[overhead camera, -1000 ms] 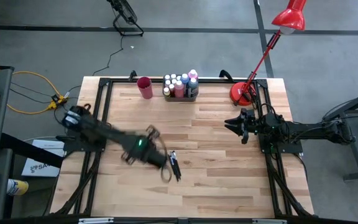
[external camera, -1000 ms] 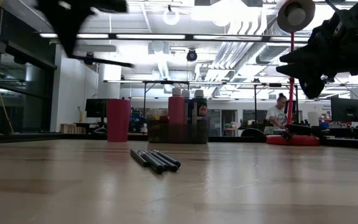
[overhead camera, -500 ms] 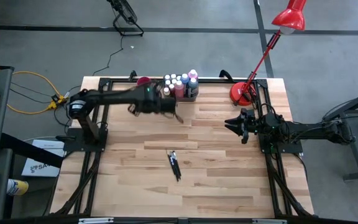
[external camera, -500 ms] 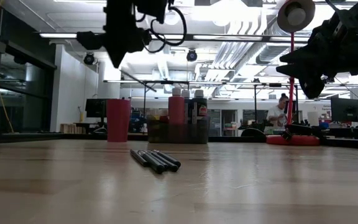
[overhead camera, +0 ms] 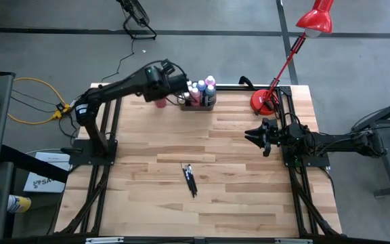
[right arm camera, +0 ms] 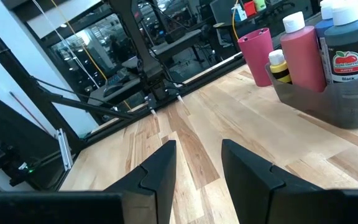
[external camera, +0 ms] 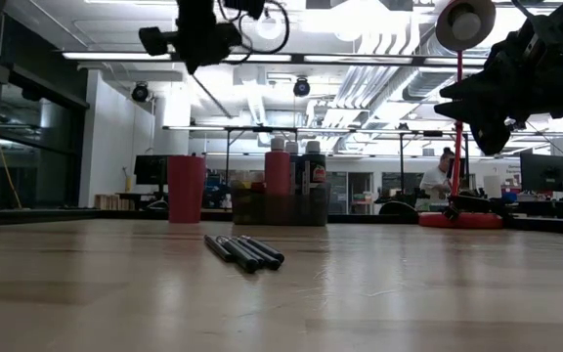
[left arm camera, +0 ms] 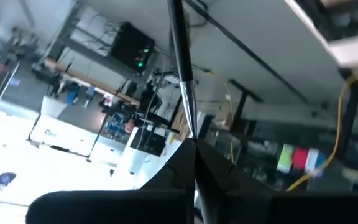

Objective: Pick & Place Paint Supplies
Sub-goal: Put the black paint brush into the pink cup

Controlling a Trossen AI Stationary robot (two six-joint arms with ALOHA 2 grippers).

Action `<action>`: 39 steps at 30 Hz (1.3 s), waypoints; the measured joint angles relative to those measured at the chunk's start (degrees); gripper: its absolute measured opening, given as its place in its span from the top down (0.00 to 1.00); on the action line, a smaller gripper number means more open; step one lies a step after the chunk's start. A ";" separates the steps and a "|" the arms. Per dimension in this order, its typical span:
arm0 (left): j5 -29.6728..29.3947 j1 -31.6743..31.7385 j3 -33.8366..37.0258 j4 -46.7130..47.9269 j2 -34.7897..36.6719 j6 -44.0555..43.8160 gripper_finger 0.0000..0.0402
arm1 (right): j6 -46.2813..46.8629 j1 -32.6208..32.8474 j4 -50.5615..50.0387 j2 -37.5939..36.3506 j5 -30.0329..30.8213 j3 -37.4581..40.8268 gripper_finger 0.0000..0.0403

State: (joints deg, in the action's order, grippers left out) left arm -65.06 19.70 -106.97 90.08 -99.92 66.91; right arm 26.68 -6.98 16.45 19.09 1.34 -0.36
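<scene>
My left gripper [overhead camera: 176, 83] [external camera: 199, 41] is high above the table's far edge, over the red cup [overhead camera: 158, 102] [external camera: 186, 188], shut on a thin dark paintbrush [left arm camera: 182, 74] [external camera: 213, 96]. Four more dark brushes [overhead camera: 190, 179] [external camera: 244, 252] lie flat side by side at the table's middle. The paint bottles stand in the grey tray [overhead camera: 208, 103] [external camera: 281, 207] beside the cup, also in the right wrist view [right arm camera: 328, 93]. My right gripper [overhead camera: 252, 137] [right arm camera: 197, 168] hangs open above the table's right side, touching nothing. My left gripper pinches the paintbrush between its two shut fingers [left arm camera: 178, 163]. The dark shaft and its silver ferrule [left arm camera: 186, 99] stick out past the fingertips. The brush [external camera: 219, 106] is lifted clear and slants down below the gripper in the low view.
A red desk lamp stands with its base [overhead camera: 263, 102] [external camera: 457, 220] on the table's far right corner, its arm leaning over the right side. Bare wood lies around the brushes and toward the near edge. A person sits in the room behind the table.
My left gripper has swung from just left of the brushes at the table's middle up and toward the far edge, ending high over the red cup. It turned as it went, carrying one brush lifted clear. The other brushes have stayed where they were.
</scene>
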 joint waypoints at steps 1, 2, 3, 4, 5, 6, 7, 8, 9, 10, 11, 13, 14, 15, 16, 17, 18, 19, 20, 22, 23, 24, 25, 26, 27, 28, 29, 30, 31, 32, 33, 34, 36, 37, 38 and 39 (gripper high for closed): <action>-0.01 1.04 0.08 -0.06 0.00 2.43 1.00 | 0.00 0.02 0.00 -0.01 0.00 -0.02 0.70; -0.03 1.95 0.13 -0.04 0.00 4.49 1.00 | 0.00 0.02 0.00 0.00 0.00 -0.02 0.70; -0.08 2.89 0.15 -0.02 -0.02 6.13 1.00 | 0.00 0.02 0.00 0.00 0.00 -0.02 0.70; -0.37 3.81 0.15 -0.01 -0.26 7.31 1.00 | 0.00 0.01 0.00 0.00 0.00 -0.02 0.70; -0.71 4.54 0.15 -0.01 -0.43 8.18 1.00 | 0.00 0.02 0.00 0.00 0.00 0.00 0.70; -0.79 5.39 0.19 -0.11 -0.59 9.11 1.00 | 0.00 0.02 0.00 -0.01 0.01 -0.01 0.70; -0.77 6.15 0.25 -0.12 -0.66 10.30 1.00 | 0.00 0.02 0.00 -0.01 0.02 -0.01 0.70; -0.79 6.73 0.26 -0.05 -0.66 11.51 1.00 | 0.00 0.02 0.00 -0.01 0.02 -0.02 0.70; -0.96 7.17 0.26 -0.05 -0.74 12.58 1.00 | 0.00 0.02 0.00 -0.01 0.02 -0.01 0.70; -1.16 7.55 0.24 0.01 -0.92 13.47 1.00 | 0.00 0.00 0.00 0.00 0.02 -0.02 0.70; -1.15 7.91 0.24 -0.02 -1.16 14.22 1.00 | 0.00 0.02 0.00 0.00 0.00 -0.02 0.70; -0.56 8.48 0.28 -0.14 -1.38 15.56 1.00 | 0.00 0.02 0.00 -0.02 0.02 -0.01 0.70; 0.14 8.46 0.27 -0.09 -1.39 15.60 1.00 | 0.00 0.01 0.00 0.00 0.02 -0.02 0.70; 0.26 8.45 0.22 0.07 -1.63 15.51 1.00 | 0.00 0.02 0.00 0.00 0.02 -0.01 0.70; 0.29 8.46 0.19 0.04 -1.90 15.41 1.00 | 0.00 0.02 0.00 -0.02 0.02 0.00 0.70; 0.46 8.48 0.20 -0.09 -2.34 15.41 1.00 | 0.00 0.02 0.00 -0.01 0.02 -0.01 0.70; 0.87 8.46 0.24 -0.13 -2.87 15.47 1.00 | 0.00 0.00 0.00 -0.01 0.02 -0.01 0.70; 1.45 8.46 0.24 -0.12 -3.31 15.52 1.00 | 0.00 0.02 0.00 -0.01 0.02 -0.02 0.70; 1.71 8.46 0.24 -0.07 -3.73 15.44 1.00 | 0.00 0.02 0.00 -0.02 0.02 -0.02 0.70; 1.73 8.46 0.24 -0.07 -4.63 15.41 1.00 | 0.00 0.02 0.00 -0.02 0.02 0.00 0.70; 1.60 8.46 0.24 -0.09 -5.20 15.40 1.00 | 0.00 0.02 -0.02 -0.02 0.02 0.00 0.70; 1.29 8.46 0.24 -0.09 -5.79 15.38 1.00 | 0.00 0.00 -0.01 -0.01 0.02 -0.01 0.70; 0.80 8.46 0.25 -0.12 -6.27 15.36 1.00 | 0.00 0.02 0.00 0.00 0.02 0.00 0.70; 0.27 8.46 0.26 -0.11 -6.56 15.35 1.00 | 0.00 0.01 0.00 -0.02 0.02 -0.02 0.70; 0.14 8.46 0.26 -0.11 -6.69 15.22 1.00 | 0.00 0.00 -0.02 -0.01 0.02 -0.02 0.70; 0.13 8.46 0.26 -0.07 -6.75 15.16 1.00 | 0.00 0.02 0.00 -0.01 0.02 -0.02 0.70; 0.14 8.46 0.26 -0.09 -6.75 15.14 1.00 | 0.00 0.01 -0.01 0.00 0.02 -0.01 0.70; 0.14 8.46 0.26 -0.09 -6.78 15.15 1.00 | 0.00 0.02 -0.01 -0.01 0.02 -0.01 0.70; 0.15 8.47 0.26 -0.09 -6.78 15.13 1.00 | 0.00 0.00 0.00 0.00 0.02 0.00 0.70; 0.15 8.50 0.26 -0.09 -6.78 15.13 1.00 | 0.00 0.01 -0.01 0.00 0.02 -0.02 0.70; 0.15 8.78 0.26 -0.09 -6.78 15.13 1.00 | 0.00 0.02 -0.02 -0.02 0.02 -0.02 0.70; 0.15 8.91 0.26 -0.07 -6.78 15.08 1.00 | 0.00 0.00 0.00 0.00 0.00 -0.02 0.70; 0.15 9.52 0.26 -0.10 -6.78 14.71 1.00 | 0.00 0.01 -0.02 0.00 0.02 -0.01 0.70; 0.13 9.96 0.26 -0.06 -6.78 14.71 1.00 | 0.00 0.02 0.00 -0.02 0.00 0.00 0.70; 0.13 10.48 0.26 -0.09 -6.79 14.71 1.00 | 0.00 0.02 0.00 -0.02 0.02 -0.02 0.70; 0.09 10.97 0.26 -0.07 -6.78 14.72 1.00 | 0.00 0.00 -0.01 0.00 0.02 0.00 0.70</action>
State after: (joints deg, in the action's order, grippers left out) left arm -64.96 30.68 -106.72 90.02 -106.69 81.63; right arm 26.68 -6.98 16.43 19.09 1.37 -0.36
